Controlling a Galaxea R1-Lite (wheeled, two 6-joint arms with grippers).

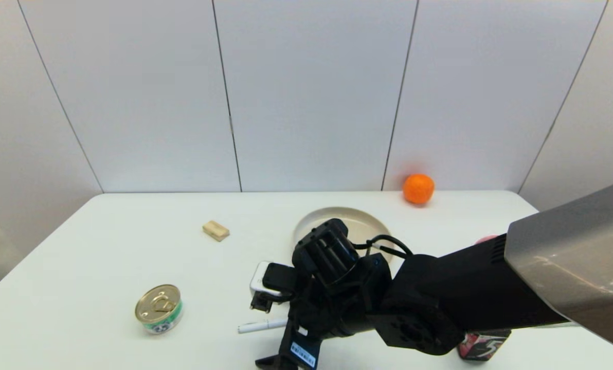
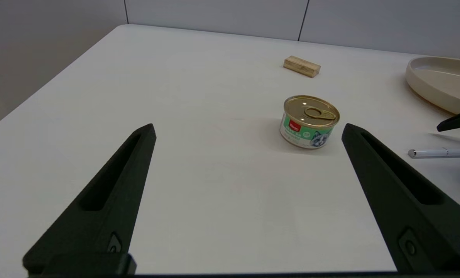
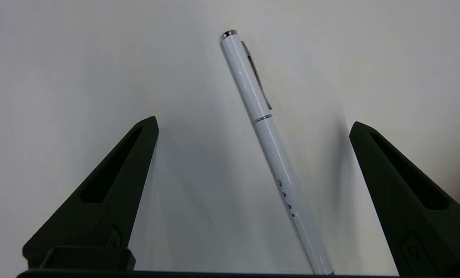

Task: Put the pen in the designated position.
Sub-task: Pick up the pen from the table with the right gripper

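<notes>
My right end effector (image 3: 253, 123) hangs wide open over the pen (image 3: 270, 150), which lies flat on the tabletop (image 1: 106, 257), near the beige plate (image 1: 358, 221) on its near side, ungripped. Placement looks done or grasping not begun. Bare tabletop surrounds the pen. My left end effector (image 2: 249, 131) sits parked, spread wide.

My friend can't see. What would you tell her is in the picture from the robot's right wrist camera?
A slim white pen lies flat on the white table, between the two black jaws of the right gripper, which are spread wide open and not touching it.
</notes>
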